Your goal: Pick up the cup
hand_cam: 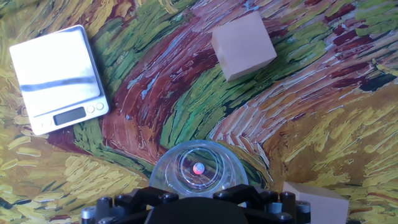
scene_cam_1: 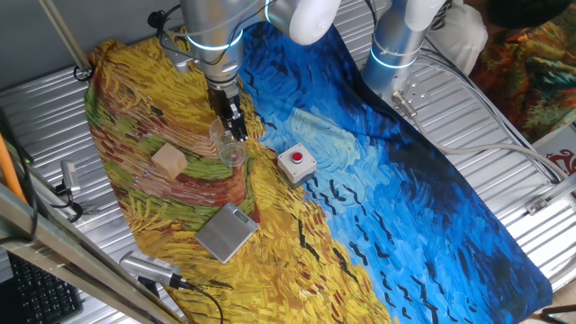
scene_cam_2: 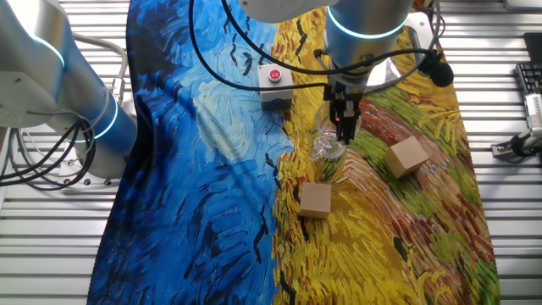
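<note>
- no words, numbers or brand names can be read in any of the views.
- the small scale [hand_cam: 59, 78] has a little screen, but it looks blank.
- a card at the right edge [scene_cam_1: 562, 162] shows a red mark, too cut off to read.
- the white box [scene_cam_1: 296, 163] has a plain red button with no writing.
</note>
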Action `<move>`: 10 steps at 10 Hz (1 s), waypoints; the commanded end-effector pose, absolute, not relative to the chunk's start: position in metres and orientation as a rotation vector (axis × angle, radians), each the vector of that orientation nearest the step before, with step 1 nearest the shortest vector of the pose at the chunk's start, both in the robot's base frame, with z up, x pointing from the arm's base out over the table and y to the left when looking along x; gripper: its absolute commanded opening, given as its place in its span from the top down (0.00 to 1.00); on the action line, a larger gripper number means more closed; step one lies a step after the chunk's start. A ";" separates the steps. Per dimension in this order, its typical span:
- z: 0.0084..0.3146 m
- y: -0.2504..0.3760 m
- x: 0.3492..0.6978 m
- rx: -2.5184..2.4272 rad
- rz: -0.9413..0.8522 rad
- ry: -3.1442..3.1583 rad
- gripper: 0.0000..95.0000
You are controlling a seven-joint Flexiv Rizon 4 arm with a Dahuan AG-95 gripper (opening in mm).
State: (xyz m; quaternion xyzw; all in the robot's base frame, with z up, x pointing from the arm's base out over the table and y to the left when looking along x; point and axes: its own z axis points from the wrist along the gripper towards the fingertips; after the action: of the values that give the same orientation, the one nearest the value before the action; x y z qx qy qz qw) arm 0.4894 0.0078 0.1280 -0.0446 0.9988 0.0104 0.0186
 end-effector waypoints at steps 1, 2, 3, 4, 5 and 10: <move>0.128 0.008 0.489 -0.141 0.033 3.100 0.00; 0.128 0.008 0.489 -0.140 0.033 3.100 0.00; 0.128 0.008 0.489 -0.141 0.033 3.100 0.00; 0.127 0.007 0.489 -0.141 0.034 3.099 0.00; 0.126 0.007 0.489 -0.142 0.033 3.099 0.00; 0.122 0.007 0.490 -0.141 0.043 3.095 0.00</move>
State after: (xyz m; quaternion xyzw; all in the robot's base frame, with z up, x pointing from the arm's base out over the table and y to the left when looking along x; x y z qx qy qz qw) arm 0.4899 0.0075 0.1217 -0.0455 0.9986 0.0135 0.0219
